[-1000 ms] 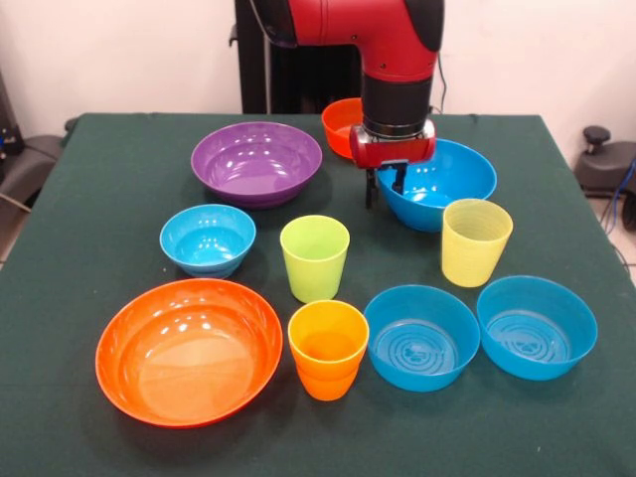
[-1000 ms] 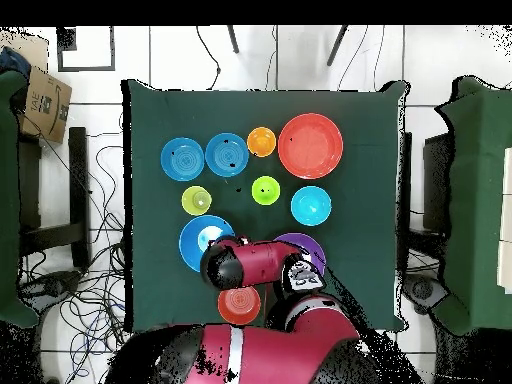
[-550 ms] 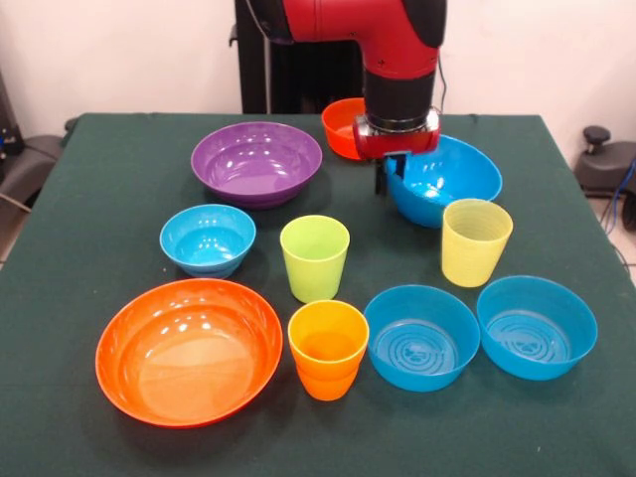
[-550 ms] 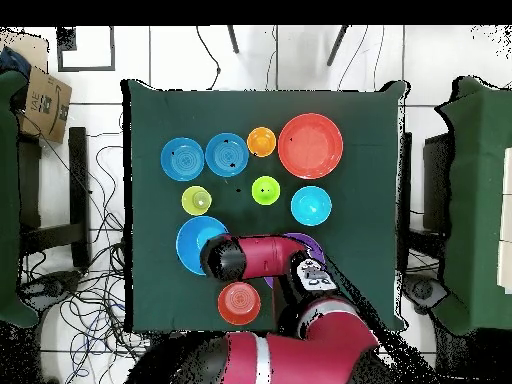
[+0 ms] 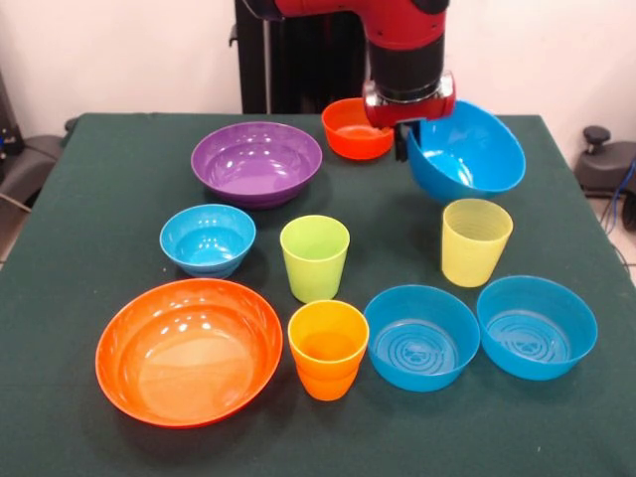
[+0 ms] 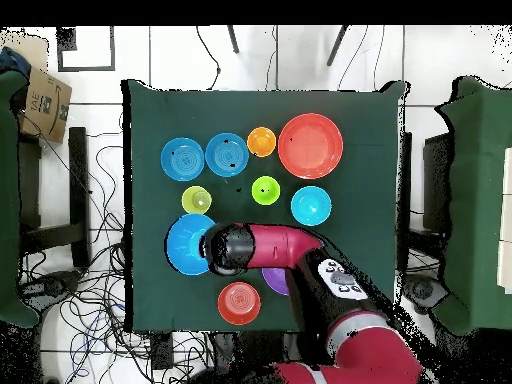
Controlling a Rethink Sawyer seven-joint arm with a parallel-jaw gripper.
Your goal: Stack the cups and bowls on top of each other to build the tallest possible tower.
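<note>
Near the table's front edge the large orange bowl and orange cup sit untouched, so no tower exists yet. Toward the far edge your gripper pinches the big blue bowl by its rim, tilted; it could slip or swing into the yellow cup. A second ago that bowl rested on the table; now it hangs lifted.

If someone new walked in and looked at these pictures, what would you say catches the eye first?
The red arm's gripper stands out first, clamped on the rim of the large blue bowl, which hangs tilted above the table's far right. Next comes the large orange bowl, upright at the near left. Between them, the lime green cup, orange cup and pale yellow cup stand separately, with nothing stacked yet.
</note>
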